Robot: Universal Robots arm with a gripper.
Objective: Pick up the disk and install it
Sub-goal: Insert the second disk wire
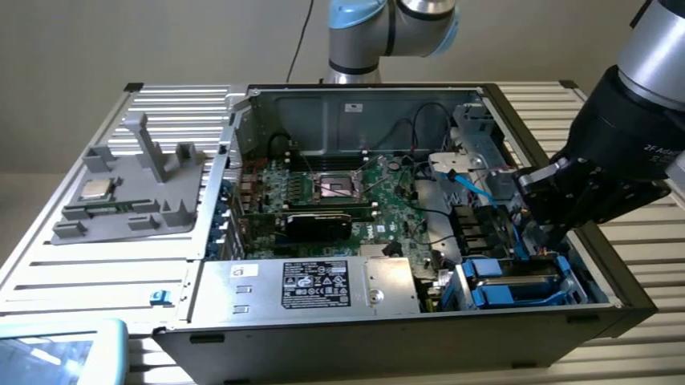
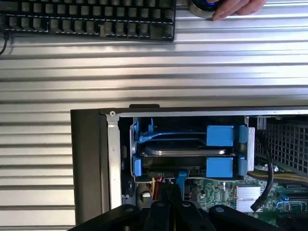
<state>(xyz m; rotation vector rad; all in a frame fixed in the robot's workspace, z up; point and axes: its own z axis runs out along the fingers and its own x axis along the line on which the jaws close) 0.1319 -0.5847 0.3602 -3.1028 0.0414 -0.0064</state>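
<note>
The pincer (image 2: pixel 169 204) is closed with nothing in it, just beside the disk (image 2: pixel 185 148), which sits inside the computer case (image 1: pixel 321 341).

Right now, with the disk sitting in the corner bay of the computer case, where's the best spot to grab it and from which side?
Probably by the blue tabs at one end of the disk, coming straight down through the open top of the case. The disk sits between the bay's metal walls, so its long edges look boxed in; the tabs stand up proud and exposed. The gripper, shut, hangs just beside the bay.
</note>
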